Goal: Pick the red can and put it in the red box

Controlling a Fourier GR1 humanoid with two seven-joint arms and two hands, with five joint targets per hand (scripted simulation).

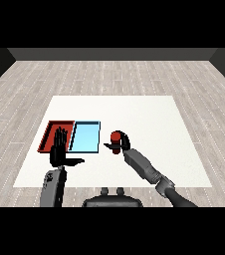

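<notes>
The red can (115, 141) stands upright just right of the light blue tray, with my right hand (123, 144) curled round it from the right side. The red tray (53, 131) lies at the left of the table, next to the light blue tray (86, 136). My left hand (59, 150) is raised with its fingers straight and its thumb out to the right, in front of the red tray's near part, so part of that tray is hidden. It holds nothing.
The white table (149, 124) spreads wide to the right and behind the trays. Grey wooden floor surrounds it. My right forearm (144, 167) reaches in from the lower right.
</notes>
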